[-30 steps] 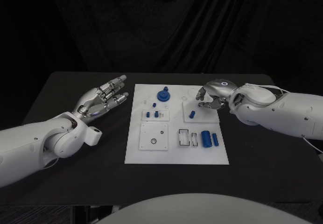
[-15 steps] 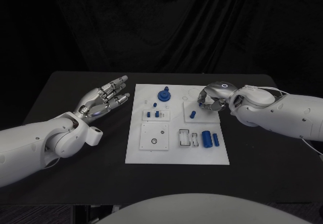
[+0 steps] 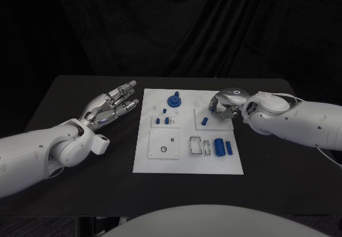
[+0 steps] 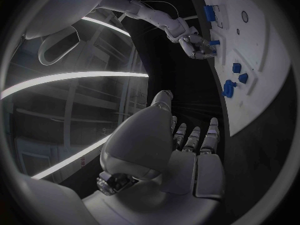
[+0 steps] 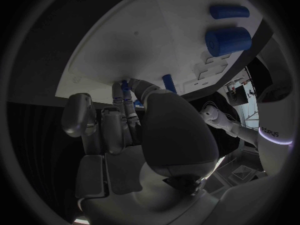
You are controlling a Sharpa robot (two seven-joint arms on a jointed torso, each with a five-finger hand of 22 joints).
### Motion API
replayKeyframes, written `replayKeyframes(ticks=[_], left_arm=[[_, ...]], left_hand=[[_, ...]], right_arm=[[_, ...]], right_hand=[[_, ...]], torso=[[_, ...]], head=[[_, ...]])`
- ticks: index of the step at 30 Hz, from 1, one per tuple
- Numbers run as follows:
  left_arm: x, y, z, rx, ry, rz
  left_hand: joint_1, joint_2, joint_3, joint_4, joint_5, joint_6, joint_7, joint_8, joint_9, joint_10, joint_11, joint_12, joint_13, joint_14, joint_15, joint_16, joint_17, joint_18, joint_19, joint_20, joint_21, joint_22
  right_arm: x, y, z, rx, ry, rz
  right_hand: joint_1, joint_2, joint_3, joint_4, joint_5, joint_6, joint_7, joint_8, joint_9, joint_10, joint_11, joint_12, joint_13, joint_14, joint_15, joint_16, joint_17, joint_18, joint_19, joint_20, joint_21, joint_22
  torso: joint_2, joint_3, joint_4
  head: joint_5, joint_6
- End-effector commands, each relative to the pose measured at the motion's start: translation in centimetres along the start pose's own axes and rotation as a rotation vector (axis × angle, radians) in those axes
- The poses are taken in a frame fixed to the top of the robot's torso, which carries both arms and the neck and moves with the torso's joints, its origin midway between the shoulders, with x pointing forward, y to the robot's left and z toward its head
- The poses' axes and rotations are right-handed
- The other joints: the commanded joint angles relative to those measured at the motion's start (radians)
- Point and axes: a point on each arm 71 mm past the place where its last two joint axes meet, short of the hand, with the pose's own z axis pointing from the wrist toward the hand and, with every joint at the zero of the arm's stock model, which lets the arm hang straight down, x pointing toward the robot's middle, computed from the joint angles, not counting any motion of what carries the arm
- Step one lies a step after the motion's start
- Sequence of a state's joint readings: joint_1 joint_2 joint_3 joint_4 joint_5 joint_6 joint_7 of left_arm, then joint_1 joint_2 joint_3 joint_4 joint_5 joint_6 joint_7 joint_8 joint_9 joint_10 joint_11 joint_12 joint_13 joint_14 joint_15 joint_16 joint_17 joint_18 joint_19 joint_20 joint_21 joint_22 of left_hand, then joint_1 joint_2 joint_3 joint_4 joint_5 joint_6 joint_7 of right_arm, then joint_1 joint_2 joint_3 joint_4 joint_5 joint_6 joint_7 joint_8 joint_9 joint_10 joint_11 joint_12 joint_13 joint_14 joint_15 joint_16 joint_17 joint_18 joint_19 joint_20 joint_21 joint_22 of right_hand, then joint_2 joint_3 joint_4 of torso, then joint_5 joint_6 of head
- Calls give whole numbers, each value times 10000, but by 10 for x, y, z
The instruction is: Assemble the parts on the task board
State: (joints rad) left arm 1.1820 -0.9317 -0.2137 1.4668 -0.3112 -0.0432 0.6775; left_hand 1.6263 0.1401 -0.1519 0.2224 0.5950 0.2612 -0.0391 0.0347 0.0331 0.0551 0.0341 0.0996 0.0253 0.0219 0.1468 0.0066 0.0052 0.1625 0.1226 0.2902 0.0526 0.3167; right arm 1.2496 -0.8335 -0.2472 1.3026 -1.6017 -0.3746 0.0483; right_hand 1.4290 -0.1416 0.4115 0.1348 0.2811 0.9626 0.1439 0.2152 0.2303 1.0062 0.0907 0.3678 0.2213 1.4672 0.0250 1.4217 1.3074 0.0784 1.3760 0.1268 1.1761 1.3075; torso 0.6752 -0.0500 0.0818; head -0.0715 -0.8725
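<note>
White and flat, the rectangular task board lay in the middle of the black table, between my two hands. My left hand hovered over the bare tabletop just beside the board's left edge, palm turned sideways, fingers spread apart, holding nothing. My right hand sat over the board's far right corner with its fingers curled downward; from the right wrist view the fingertips were bunched close to the board surface by a small blue part, but I could not tell whether they actually pinched it. A short blue peg lay on a raised white square just below that hand, near its fingertips and apart from them. Nearer me than the hand, a thick blue cylinder and a slimmer blue cylinder lay side by side. Between the hands stood a round blue knob-shaped part.
</note>
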Motion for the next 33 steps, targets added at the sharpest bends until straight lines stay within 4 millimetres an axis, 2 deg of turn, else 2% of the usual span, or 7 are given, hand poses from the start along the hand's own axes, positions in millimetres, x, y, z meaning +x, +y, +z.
replayKeyframes(ticks=[1,4,6,11,18,22,33], left_arm=[[2,-8,0,1237,91,-171],[2,-7,-1,1196,95,-184],[2,-6,-1,1168,98,-197],[2,-5,-2,1128,98,-212],[1,-4,-4,1058,62,-203],[1,-4,-4,1019,41,-189],[1,-3,-3,958,45,-187]], left_hand=[[76,13,2,-49,48,13,84,-32,-10,23,66,41,-14,-15,83,-1,11,163,70,-1,44,9],[95,25,26,-91,59,45,134,-27,-5,19,70,40,-15,-11,105,0,12,155,95,4,53,17],[102,37,58,-153,62,123,273,-14,5,14,37,41,-15,-7,132,-1,12,139,120,7,60,7],[101,41,65,-165,61,149,298,-10,8,12,27,42,-15,-4,137,0,13,136,134,9,65,25],[102,43,80,-198,64,193,357,-3,14,14,8,49,-14,13,152,5,17,130,166,13,78,56],[103,43,86,-211,65,207,380,-1,15,14,3,50,-14,16,160,6,18,128,182,15,85,71],[105,50,98,-231,70,206,408,-1,15,14,1,53,-14,18,172,6,18,124,193,18,89,62]], right_arm=[[2,0,-1,-58,-30,45],[3,0,0,-46,8,47],[4,0,0,-40,15,46],[3,0,-1,-40,-90,40],[0,0,-4,-83,-525,48],[-3,0,-7,-126,-749,69],[-40,15,-9,-563,-1602,49]], right_hand=[[69,19,15,-65,12,106,13,41,23,98,-27,-53,-18,26,-83,43,394,50,50,-29,19,1540],[91,23,19,-96,11,143,1,42,36,173,-45,-57,-29,24,-98,40,388,51,50,-41,20,1540],[109,32,24,-120,11,184,-5,48,50,237,-59,-61,-37,20,-109,34,380,50,51,-52,25,1541],[222,79,62,-237,13,334,-35,79,99,404,-101,-97,-71,13,-148,24,364,51,46,-87,21,1541],[596,289,158,-608,9,689,-110,165,240,813,-211,-170,-127,9,-249,7,339,35,81,-185,117,1568],[600,288,154,-617,7,697,-110,165,244,826,-213,-175,-129,0,-251,-6,320,31,90,-188,136,1573],[524,268,88,-589,-4,733,-119,160,268,895,-220,-208,-143,-7,-256,-23,295,26,94,-198,153,1576]], torso=[[2,0,2],[1,0,2],[3,-3,2],[5,-4,5],[0,-1,5],[2,1,5],[-1,3,-2]], head=[[-6,-1],[-2,-1],[6,-1],[22,-1],[98,-1],[133,-1],[193,-1]])
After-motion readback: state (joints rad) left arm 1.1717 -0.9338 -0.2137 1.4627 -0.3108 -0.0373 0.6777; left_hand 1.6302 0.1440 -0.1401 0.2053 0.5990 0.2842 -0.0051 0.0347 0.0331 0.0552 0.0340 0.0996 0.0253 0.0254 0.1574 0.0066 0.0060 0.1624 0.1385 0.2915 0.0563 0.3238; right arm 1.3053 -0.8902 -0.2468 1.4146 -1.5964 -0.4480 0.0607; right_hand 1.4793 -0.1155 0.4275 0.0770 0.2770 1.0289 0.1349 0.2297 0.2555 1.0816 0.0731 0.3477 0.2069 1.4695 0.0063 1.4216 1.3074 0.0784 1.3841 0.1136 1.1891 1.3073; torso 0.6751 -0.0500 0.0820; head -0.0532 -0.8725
